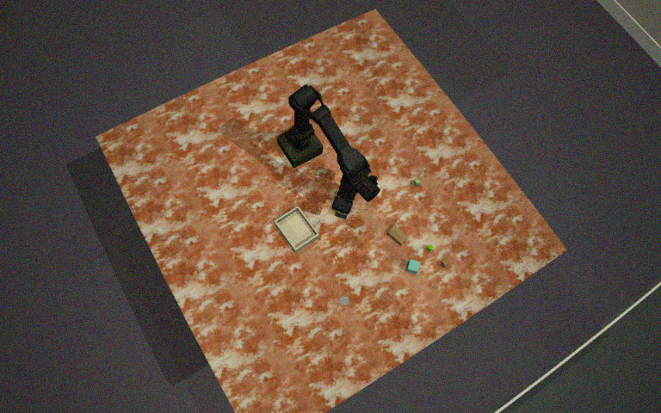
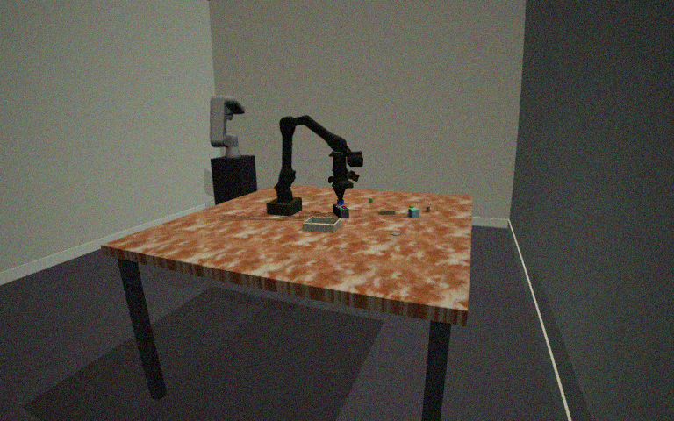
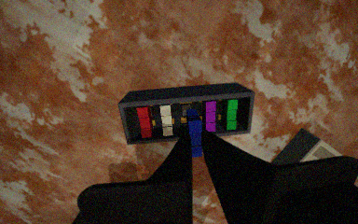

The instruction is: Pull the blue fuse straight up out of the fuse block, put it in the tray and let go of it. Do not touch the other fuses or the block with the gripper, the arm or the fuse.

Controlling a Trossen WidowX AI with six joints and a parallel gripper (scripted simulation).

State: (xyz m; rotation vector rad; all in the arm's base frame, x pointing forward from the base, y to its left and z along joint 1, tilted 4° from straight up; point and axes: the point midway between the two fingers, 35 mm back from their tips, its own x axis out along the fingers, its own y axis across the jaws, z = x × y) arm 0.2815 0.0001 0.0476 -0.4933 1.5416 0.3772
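Grasping the blue fuse, your pincer hangs over the block, where 4 other fuses sit in a row

Your arm reaches out over the marbled table, its end just beside the tray! Farther out you've got the brown block, the teal cube and the grey square.

The black arm arched up from its base near the table's far left edge, bent down at the wrist, its gripper pointing downward, fingers closed on something.
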